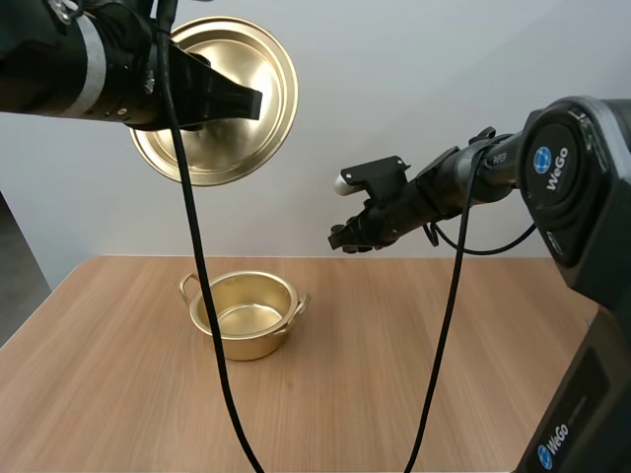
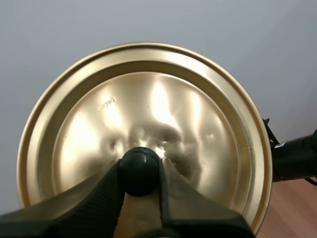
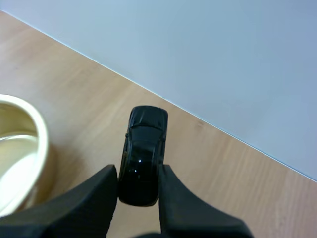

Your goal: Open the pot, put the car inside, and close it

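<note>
The gold pot (image 1: pixel 245 313) stands open on the wooden table (image 1: pixel 414 374), left of centre. Its gold lid (image 1: pixel 237 89) hangs high above it, tilted on edge, held by my left gripper (image 1: pixel 251 102). In the left wrist view that gripper (image 2: pixel 140 171) is shut on the lid's black knob (image 2: pixel 139 169), with the lid (image 2: pixel 188 114) facing the camera. My right gripper (image 1: pixel 345 238) hovers in the air to the right of the pot and above it. In the right wrist view it (image 3: pixel 138 186) pinches a small black toy car (image 3: pixel 143 153), with the pot's rim (image 3: pixel 34 148) beside it.
The wooden tabletop stretches bare to the right and front of the pot. A pale wall rises behind the table's far edge (image 3: pixel 208 124).
</note>
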Action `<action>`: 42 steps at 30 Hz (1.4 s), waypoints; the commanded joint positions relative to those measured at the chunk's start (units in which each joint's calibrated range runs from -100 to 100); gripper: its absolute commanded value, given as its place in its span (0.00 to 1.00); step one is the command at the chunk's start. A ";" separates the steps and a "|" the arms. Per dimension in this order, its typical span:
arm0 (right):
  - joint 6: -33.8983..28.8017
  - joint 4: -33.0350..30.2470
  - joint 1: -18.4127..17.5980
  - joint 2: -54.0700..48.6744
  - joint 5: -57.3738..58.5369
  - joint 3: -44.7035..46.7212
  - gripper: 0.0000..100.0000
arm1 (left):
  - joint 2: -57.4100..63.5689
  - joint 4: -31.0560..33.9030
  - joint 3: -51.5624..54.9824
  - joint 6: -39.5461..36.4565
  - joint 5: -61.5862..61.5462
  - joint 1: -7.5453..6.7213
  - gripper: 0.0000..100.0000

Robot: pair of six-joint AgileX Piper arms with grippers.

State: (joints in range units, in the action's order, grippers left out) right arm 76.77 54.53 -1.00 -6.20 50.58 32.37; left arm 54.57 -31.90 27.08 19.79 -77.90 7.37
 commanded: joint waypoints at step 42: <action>10.52 3.50 -6.85 1.40 12.91 1.45 0.00 | -0.67 -0.53 1.48 3.62 -1.37 -0.01 0.00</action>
State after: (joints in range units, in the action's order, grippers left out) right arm 88.36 58.04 -9.01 -3.06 69.09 33.78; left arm 54.60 -32.04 27.59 21.31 -79.25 7.37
